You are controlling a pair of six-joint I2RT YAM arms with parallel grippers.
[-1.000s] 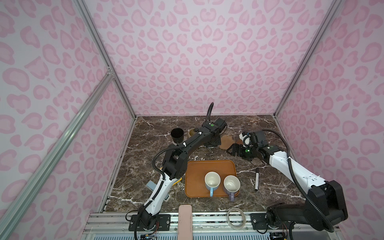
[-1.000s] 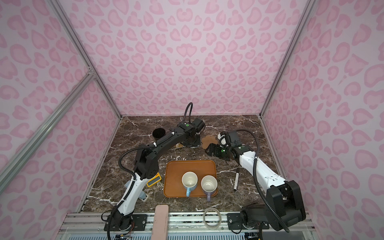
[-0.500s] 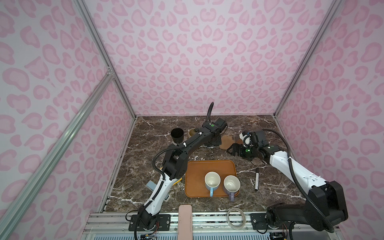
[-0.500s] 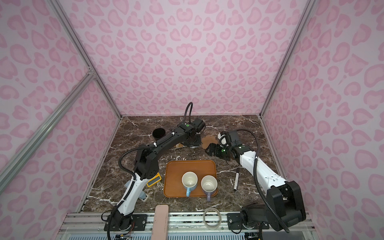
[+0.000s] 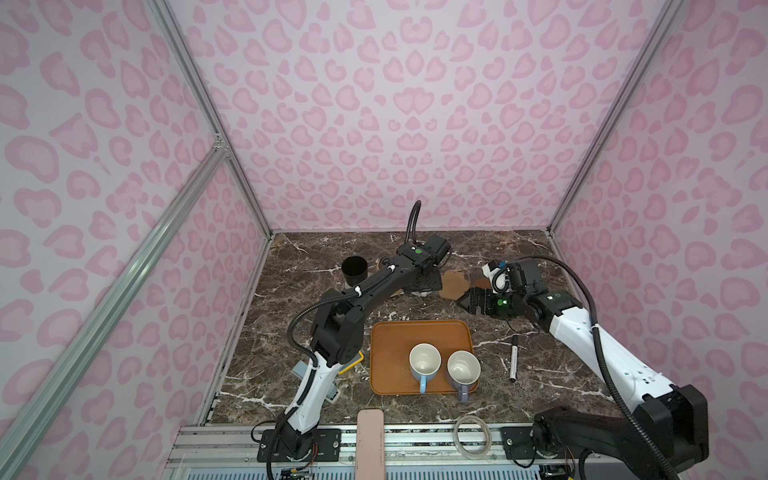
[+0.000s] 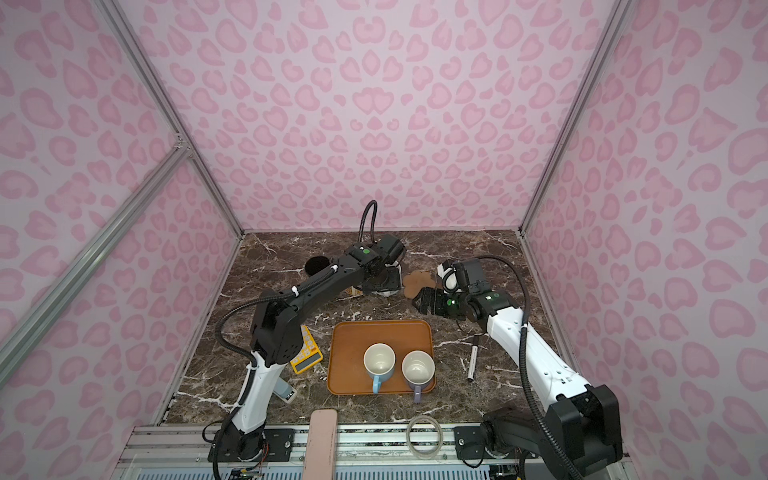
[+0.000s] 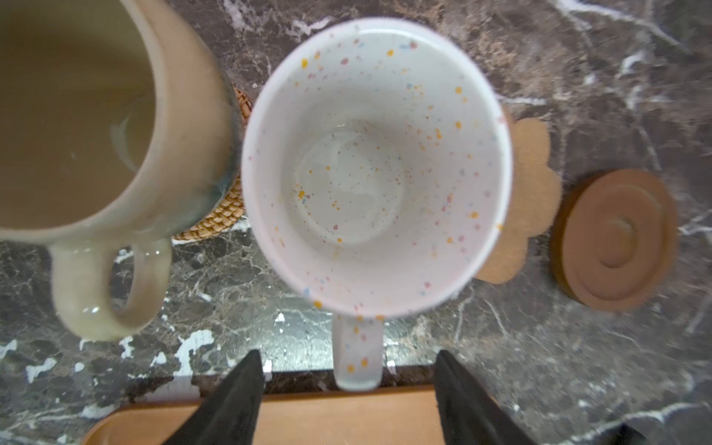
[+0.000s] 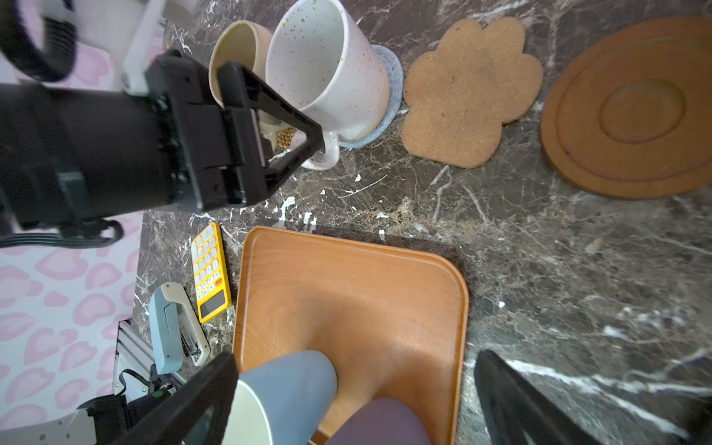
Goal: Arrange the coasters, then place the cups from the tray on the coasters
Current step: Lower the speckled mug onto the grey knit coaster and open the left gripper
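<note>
A white speckled cup (image 7: pixel 377 165) stands on the light-blue coaster (image 8: pixel 389 96), beside the cream-yellow cup (image 7: pixel 77 115) on the tan rattan coaster (image 7: pixel 223 215). My left gripper (image 7: pixel 348 356) is open, its fingers apart on either side of the white cup's handle and not touching it. A black cup (image 5: pixel 354 269) stands at the far left. The flower-shaped coaster (image 8: pixel 466 92) and the dark-brown disc (image 8: pixel 632 108) lie bare. The tray (image 5: pixel 390 345) holds a blue cup (image 5: pixel 424 363) and a lavender cup (image 5: pixel 462 370). My right gripper (image 8: pixel 354 356) hangs open and empty beyond the tray's far edge.
A yellow calculator (image 6: pixel 306 353) and a stapler (image 8: pixel 173 327) lie left of the tray, under the left arm. A pen (image 5: pixel 514 357) lies right of the tray. A clear ring (image 5: pixel 471 430) and a pink block (image 5: pixel 370 440) sit on the front rail.
My left gripper has opened and let go of the white cup's handle; the cup now stands on its own. The right arm has barely moved.
</note>
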